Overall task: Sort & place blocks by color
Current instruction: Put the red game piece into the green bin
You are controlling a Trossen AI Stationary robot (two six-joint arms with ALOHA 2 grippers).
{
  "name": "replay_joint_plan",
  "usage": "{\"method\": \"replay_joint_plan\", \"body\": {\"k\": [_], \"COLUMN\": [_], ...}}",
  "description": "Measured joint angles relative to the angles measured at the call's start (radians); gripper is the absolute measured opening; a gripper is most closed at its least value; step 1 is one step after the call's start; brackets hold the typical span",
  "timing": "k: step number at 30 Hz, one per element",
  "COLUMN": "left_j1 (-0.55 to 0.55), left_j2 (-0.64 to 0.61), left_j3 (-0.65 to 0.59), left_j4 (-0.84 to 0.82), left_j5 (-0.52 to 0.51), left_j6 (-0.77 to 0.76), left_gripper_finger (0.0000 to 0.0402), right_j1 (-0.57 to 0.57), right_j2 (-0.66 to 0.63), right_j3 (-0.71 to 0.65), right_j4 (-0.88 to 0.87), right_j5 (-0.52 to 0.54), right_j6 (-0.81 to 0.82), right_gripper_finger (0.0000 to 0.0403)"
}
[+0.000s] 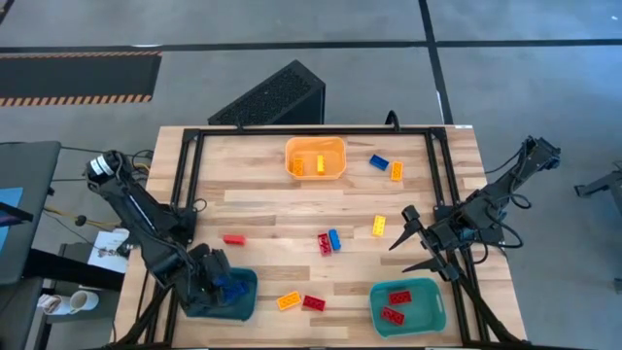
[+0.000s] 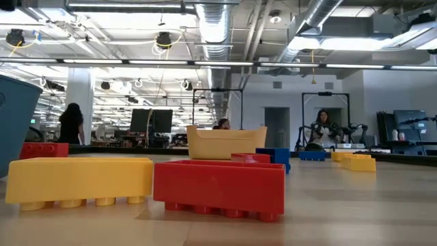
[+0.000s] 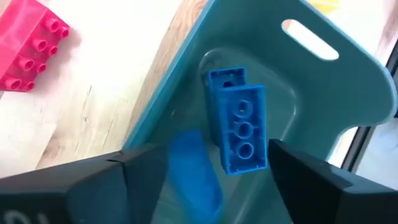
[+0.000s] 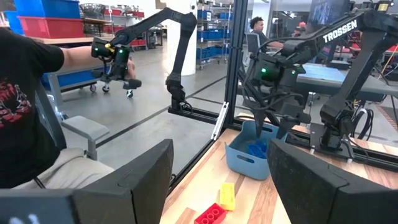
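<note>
My left gripper [image 1: 222, 284] hangs open over the teal bin [image 1: 243, 297] at the table's near left, pointing steeply down. Between its fingers in the left wrist view a blue brick [image 3: 241, 127] shows its hollow underside inside the bin, and a second blue brick [image 3: 194, 177] shows blurred beside it. Neither finger touches them. My right gripper [image 1: 410, 240] waits open at the right, held level above the table. Loose bricks lie on the wood: red [image 1: 233, 239], red and blue [image 1: 328, 241], yellow [image 1: 379, 226], and yellow with red [image 1: 299, 302].
An orange bin [image 1: 316, 157] with yellow bricks stands at the far middle, with a blue [image 1: 378, 162] and a yellow brick [image 1: 397, 171] beside it. A second teal bin [image 1: 408, 303] at the near right holds red bricks. A black frame rims the table.
</note>
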Motion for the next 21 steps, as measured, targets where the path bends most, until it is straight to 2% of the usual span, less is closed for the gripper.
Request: {"method": "replay_joint_plan", "body": {"k": [4, 7, 9, 12, 14, 18, 21], "left_j1": [0.009, 0.009, 0.008, -0.003, -0.005, 0.031, 0.041], "left_j2": [-0.010, -0.039, -0.066, -0.096, -0.108, -0.113, -0.117], "left_j3": [0.021, 0.044, 0.052, 0.045, 0.036, 0.021, -0.031], "left_j4": [-0.007, -0.004, 0.008, 0.072, 0.086, 0.111, 0.216], "left_j5": [-0.015, -0.111, -0.229, -0.484, -0.612, -0.661, -0.683], "left_j6": [0.027, 0.073, 0.128, 0.256, 0.321, 0.398, 0.456], "left_gripper_finger": [0.0281, 0.0277, 0.0267, 0.0249, 0.0237, 0.0216, 0.0201], "right_j1": [0.000, -0.004, -0.013, -0.033, -0.044, -0.060, -0.060], "right_j2": [0.006, 0.019, 0.032, 0.051, 0.064, 0.076, 0.077], "right_j3": [0.000, 0.000, 0.000, 0.000, 0.000, 0.000, 0.000], "right_j4": [0.000, 0.004, 0.010, 0.023, 0.030, 0.031, 0.030], "right_j5": [0.015, 0.041, 0.049, 0.051, 0.052, 0.052, 0.052], "right_j6": [-0.001, 0.001, 0.003, 0.004, 0.006, 0.006, 0.005], "right_gripper_finger": [0.0281, 0.0281, 0.0281, 0.0281, 0.0281, 0.0281, 0.0281]}}
